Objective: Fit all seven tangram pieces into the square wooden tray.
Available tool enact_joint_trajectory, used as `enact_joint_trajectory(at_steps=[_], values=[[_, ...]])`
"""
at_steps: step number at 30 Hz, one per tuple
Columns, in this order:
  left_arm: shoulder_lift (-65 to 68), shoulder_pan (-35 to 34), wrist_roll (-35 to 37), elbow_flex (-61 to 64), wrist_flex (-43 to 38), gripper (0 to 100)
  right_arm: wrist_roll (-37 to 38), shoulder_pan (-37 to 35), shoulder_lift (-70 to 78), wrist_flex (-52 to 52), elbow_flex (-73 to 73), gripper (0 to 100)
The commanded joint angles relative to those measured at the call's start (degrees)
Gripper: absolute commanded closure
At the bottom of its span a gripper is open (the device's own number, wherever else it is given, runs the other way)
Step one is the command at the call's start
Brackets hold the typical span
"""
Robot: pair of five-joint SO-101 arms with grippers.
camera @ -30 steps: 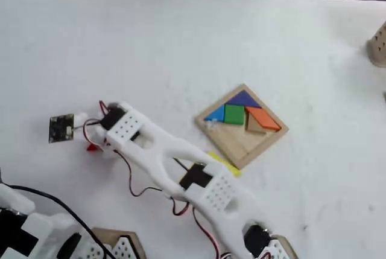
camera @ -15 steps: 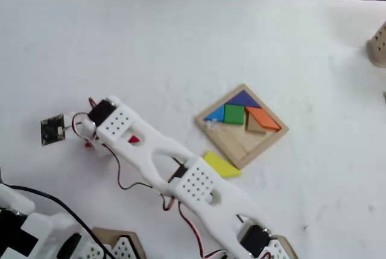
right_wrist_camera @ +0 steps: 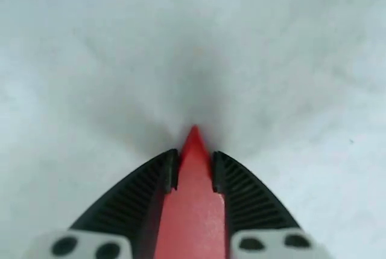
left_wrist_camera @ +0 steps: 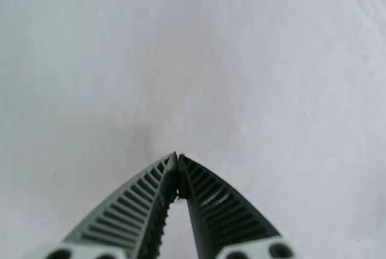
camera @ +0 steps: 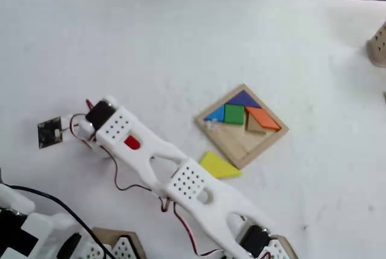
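The square wooden tray (camera: pixel 236 148) lies right of centre in the high view. Blue (camera: pixel 215 114), green (camera: pixel 233 114), purple (camera: pixel 243 98), orange (camera: pixel 263 118) and tan (camera: pixel 256 127) pieces sit in its far half. A yellow piece (camera: pixel 218 166) lies on the table against the tray's near-left side. My right gripper (right_wrist_camera: pixel 194 150) is shut on a red piece (right_wrist_camera: pixel 193 204), whose tip pokes past the fingertips just above the white table. From above, that red piece (camera: pixel 131 143) shows through a slot in the right arm, left of the tray. My left gripper (left_wrist_camera: pixel 177 162) is shut on nothing.
The right arm (camera: pixel 181 180) stretches from the near right corner across to the left, passing close to the yellow piece. The left arm's base (camera: pixel 24 229) sits at the near left corner. A perforated wooden object (camera: pixel 379 44) stands at the right edge.
The right arm's wrist has shifted left and toward the near side. The red piece, first seen beside the wrist, now shows through the arm's slot. The yellow piece has become more uncovered.
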Motion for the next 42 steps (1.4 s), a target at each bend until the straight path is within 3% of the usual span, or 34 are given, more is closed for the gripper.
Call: enact_joint_trajectory(at_steps=[1, 7, 13, 22, 28, 34, 42], values=[[-0.84, 0.31, -0.7, -1.32, 1.58, 97, -3.52, 1.63, 0.13, 1.89, -0.7, 95.6], [-0.84, 0.4, -0.7, -2.02, 3.16, 97, -10.73, 2.51, -0.13, 1.98, -1.14, 88.9], [-0.92, 4.53, -0.7, -2.46, 5.8, 97, -22.95, 2.59, -1.71, 2.15, -6.95, 88.5], [-3.12, 21.05, -0.44, -4.13, 16.79, 98, -28.48, 6.02, -7.96, 2.77, -5.63, 88.5], [-15.87, 31.6, 2.46, -0.62, 21.98, 98, -31.38, 6.73, -21.76, 2.51, 12.22, 88.6], [-22.81, 37.41, 2.99, 8.79, 19.25, 97, -36.48, 7.43, -29.58, -2.95, 28.57, 88.6], [-22.81, 35.21, 2.81, 13.98, 10.81, 97, -36.04, 9.98, -37.49, -3.38, 39.21, 88.5]])
